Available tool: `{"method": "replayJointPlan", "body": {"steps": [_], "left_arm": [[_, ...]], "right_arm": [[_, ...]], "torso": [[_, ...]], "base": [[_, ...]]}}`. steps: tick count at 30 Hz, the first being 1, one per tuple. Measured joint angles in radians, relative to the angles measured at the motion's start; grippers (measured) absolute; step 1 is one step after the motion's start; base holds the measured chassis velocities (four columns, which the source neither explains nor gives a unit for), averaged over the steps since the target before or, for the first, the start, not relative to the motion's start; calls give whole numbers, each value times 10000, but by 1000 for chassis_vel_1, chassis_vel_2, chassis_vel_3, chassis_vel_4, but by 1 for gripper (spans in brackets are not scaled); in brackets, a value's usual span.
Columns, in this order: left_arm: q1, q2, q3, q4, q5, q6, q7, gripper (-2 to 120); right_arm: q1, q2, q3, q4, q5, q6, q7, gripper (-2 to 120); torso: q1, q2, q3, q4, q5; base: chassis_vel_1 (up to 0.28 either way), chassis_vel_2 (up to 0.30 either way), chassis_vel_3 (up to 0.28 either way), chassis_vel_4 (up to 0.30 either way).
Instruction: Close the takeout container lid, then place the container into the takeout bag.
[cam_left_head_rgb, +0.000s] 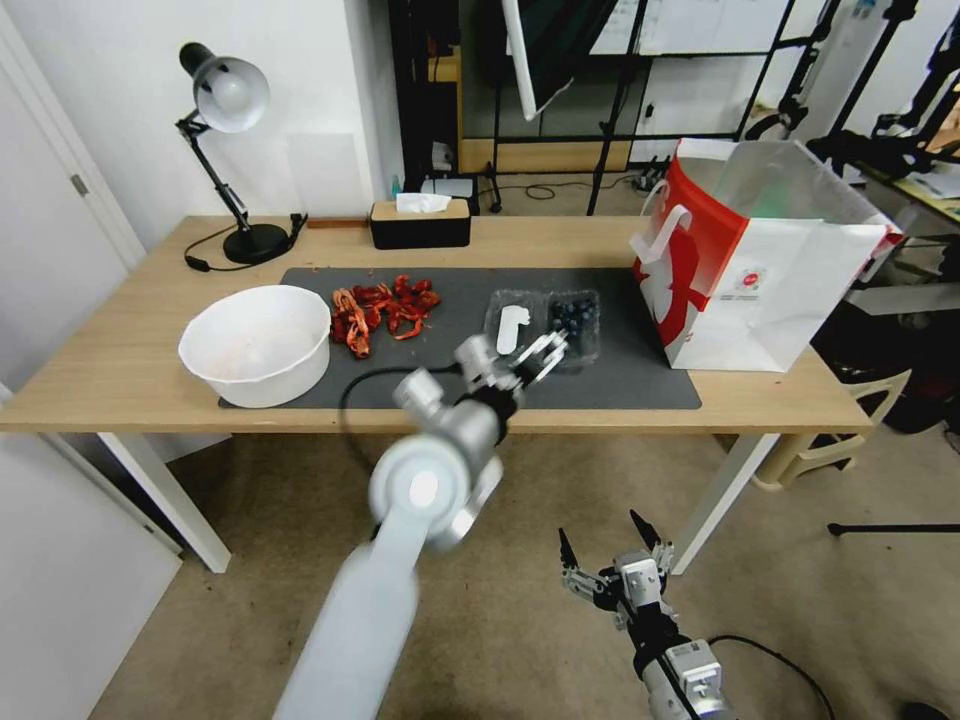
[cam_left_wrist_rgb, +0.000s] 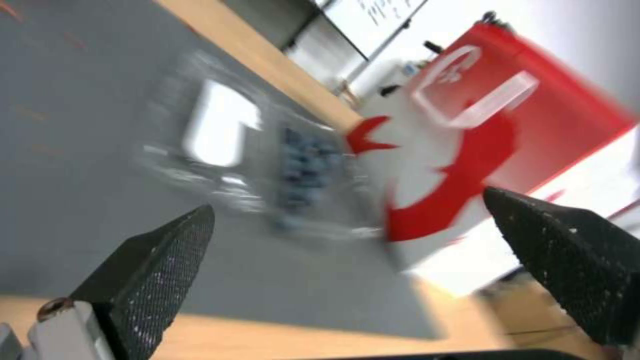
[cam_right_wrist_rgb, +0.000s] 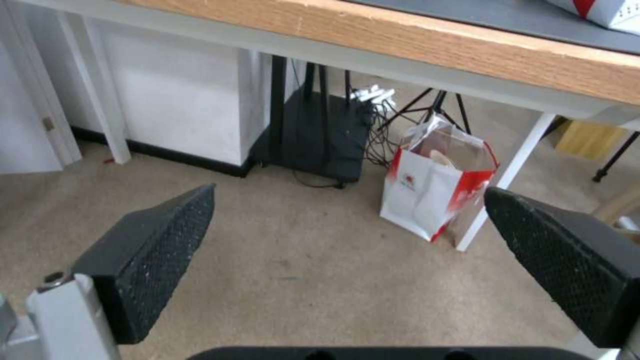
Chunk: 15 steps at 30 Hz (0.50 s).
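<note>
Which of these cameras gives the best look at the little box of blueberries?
The head view: the takeout container lies open on the grey mat, lid flat beside the berries. The left wrist view catches it blurred. The right wrist view looks under the table.

Head view: high, looking forward and down over the whole table (cam_left_head_rgb: 120, 370). Left wrist view: close above it, sharing the takeout bag (cam_left_head_rgb: 760, 270). Right wrist view: low, facing beneath the table.
</note>
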Motion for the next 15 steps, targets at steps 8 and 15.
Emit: {"method": "replayJointPlan", "body": {"steps": [8, 15], "left_arm": [[1284, 376, -531, 59, 4101, -2323, 1786, 100], [2695, 472, -1193, -44, 7405, -3599, 2132, 100]], "right_arm": [[9, -6, -138, 354, 82, -88, -25, 100], [98, -72, -87, 449, 269, -143, -41, 100]], "torso": [[0, 1, 0, -5, 1], [0, 1, 0, -3, 3]], "base": [[0, 0, 0, 0], [0, 0, 0, 0]]}}
